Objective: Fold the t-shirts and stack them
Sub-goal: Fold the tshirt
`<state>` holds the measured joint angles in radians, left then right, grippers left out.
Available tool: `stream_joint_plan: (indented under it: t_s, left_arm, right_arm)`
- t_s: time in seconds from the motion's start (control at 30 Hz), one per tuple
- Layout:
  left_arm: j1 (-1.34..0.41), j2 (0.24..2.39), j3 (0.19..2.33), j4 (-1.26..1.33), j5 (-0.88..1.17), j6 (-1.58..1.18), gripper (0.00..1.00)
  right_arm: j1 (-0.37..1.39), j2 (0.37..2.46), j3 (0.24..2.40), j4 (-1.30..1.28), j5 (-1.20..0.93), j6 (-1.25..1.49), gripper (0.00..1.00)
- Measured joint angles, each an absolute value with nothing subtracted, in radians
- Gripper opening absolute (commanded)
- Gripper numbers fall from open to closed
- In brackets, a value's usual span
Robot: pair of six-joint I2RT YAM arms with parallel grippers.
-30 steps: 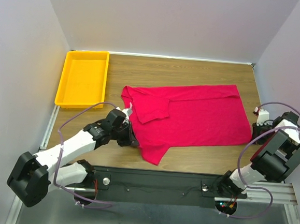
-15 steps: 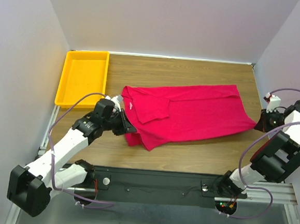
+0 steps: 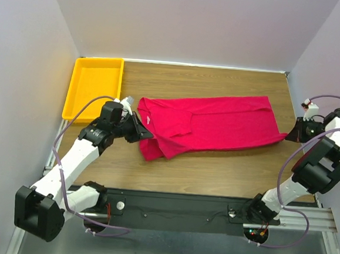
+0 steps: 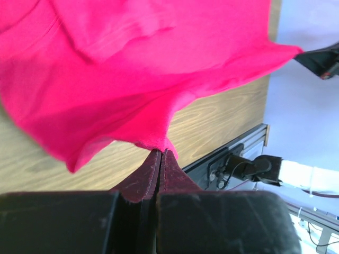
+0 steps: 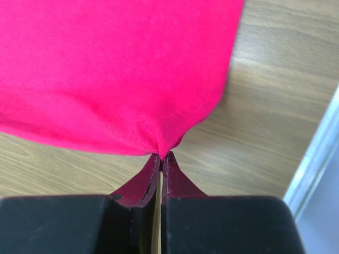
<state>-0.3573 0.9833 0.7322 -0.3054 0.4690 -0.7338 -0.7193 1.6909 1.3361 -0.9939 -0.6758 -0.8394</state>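
Over the bench (image 3: 213,171), both arms have swung away from their bases in the last second, carrying the near edge of the red t-shirt (image 3: 217,122) up and back. Now the left gripper (image 3: 141,134) pinches one near corner and the right gripper (image 3: 289,135) is clenched on the other. A lengthwise fold looks underway, with the cloth lying mid-bench.

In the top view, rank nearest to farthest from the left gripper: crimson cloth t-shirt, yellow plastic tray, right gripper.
1. Crimson cloth t-shirt, pinched in the left gripper.
2. Yellow plastic tray, back left.
3. Right gripper, far right.
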Motion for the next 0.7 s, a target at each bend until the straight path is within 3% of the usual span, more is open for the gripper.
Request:
stream_joint_plan:
  t_s: [0.27,0.7]
  left_arm:
    - [-0.336,1.066,0.844,-0.271,0.483,-0.697,0.00]
    - [-0.278,1.134,0.851,-0.249,0.490,-0.666,0.00]
  right_arm:
    - [-0.690,1.740,1.365,-0.990,-0.699,-0.805,0.01]
    - [-0.666,1.805,1.403,-0.955,-0.699,-0.727,0.01]
